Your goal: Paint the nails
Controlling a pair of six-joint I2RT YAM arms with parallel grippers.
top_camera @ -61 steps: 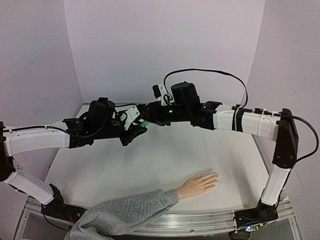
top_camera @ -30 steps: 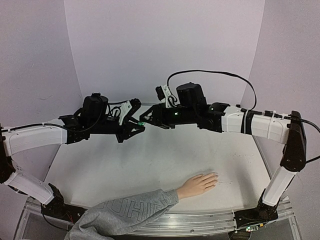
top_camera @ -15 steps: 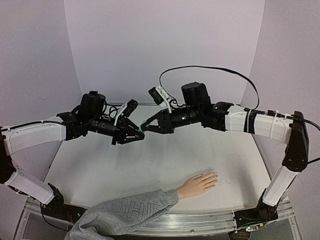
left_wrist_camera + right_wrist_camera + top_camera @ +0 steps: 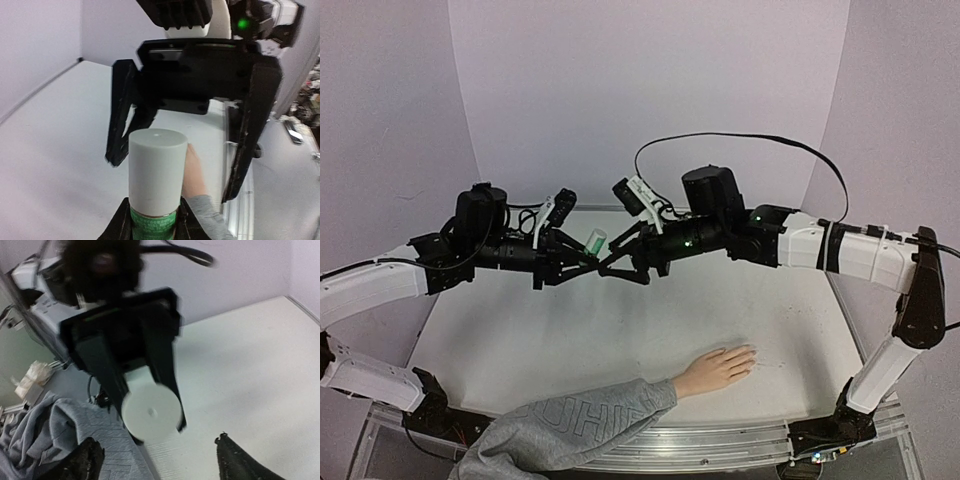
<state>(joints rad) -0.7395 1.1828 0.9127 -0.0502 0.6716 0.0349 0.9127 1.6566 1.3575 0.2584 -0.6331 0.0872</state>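
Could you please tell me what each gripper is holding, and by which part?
The left gripper holds the bottle by its green-labelled body, below the white cap. The right gripper is open, holding nothing.

The bottle (image 4: 594, 241) hangs above the table (image 4: 570, 330) (mid-air), behind the mannequin hand (image 4: 718, 370).

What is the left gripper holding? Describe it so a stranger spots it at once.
Above the white table, find the left gripper, shut on a small bottle whose cap faces the open right gripper. Pale cylindrical cap, green band beneath: the only thing held aloft.
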